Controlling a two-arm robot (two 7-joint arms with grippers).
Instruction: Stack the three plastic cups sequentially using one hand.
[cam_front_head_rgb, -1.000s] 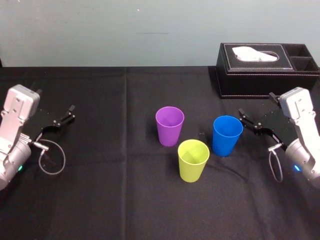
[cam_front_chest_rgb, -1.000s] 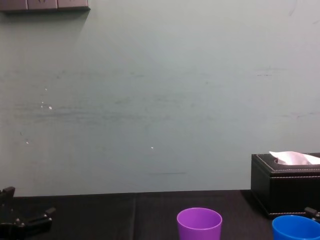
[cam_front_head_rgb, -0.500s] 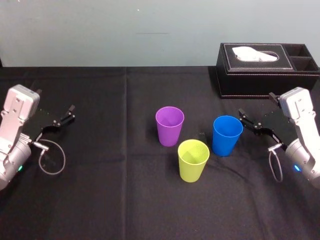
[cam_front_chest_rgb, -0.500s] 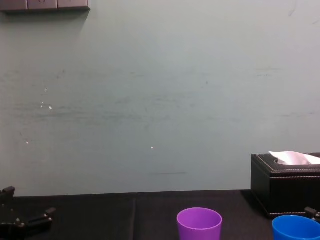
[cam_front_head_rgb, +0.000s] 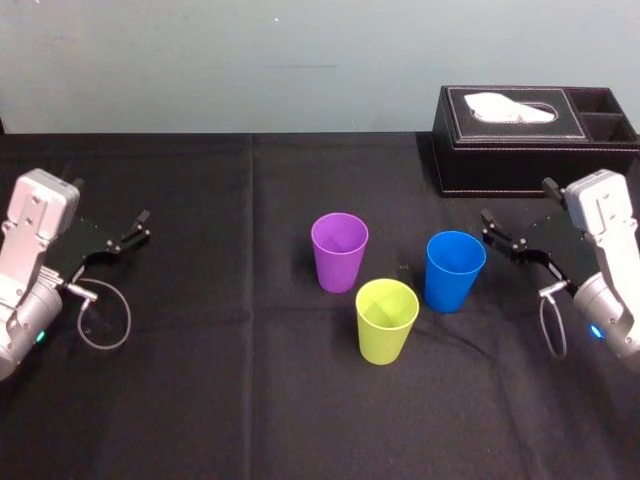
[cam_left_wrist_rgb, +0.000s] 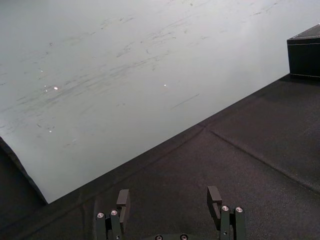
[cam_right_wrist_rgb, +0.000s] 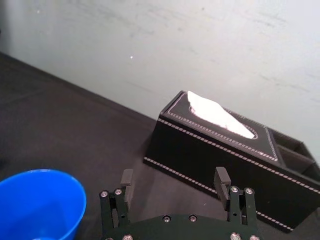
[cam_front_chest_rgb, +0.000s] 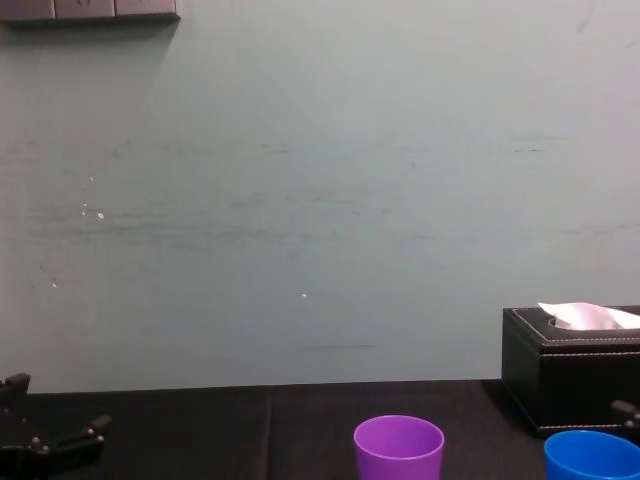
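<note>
**A:** What's nearest?

**B:** The yellow-green cup (cam_front_head_rgb: 387, 320), upright on the surface (cam_front_head_rgb: 250, 400). The blue cup (cam_front_head_rgb: 454, 271) is just beside it at 2 o'clock and the purple cup (cam_front_head_rgb: 340, 252) at 11. None are nested.

**A:** And the hands?

**B:** The right hand (cam_front_head_rgb: 490, 230), fingers spread on nothing, sits at 3 o'clock of the blue cup and has edged slightly away from it. The left hand (cam_front_head_rgb: 140, 228), also spread and empty, idles far out at 9. The tissue box (cam_front_head_rgb: 530, 140) stands behind at 1.

**A:** Meaning?

**B:** The cups haven't moved, so I'd say stacking hasn't begun.

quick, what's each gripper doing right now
Left gripper: open, holding nothing.
Right gripper: open, holding nothing, near the blue tapered plastic cup.
</note>
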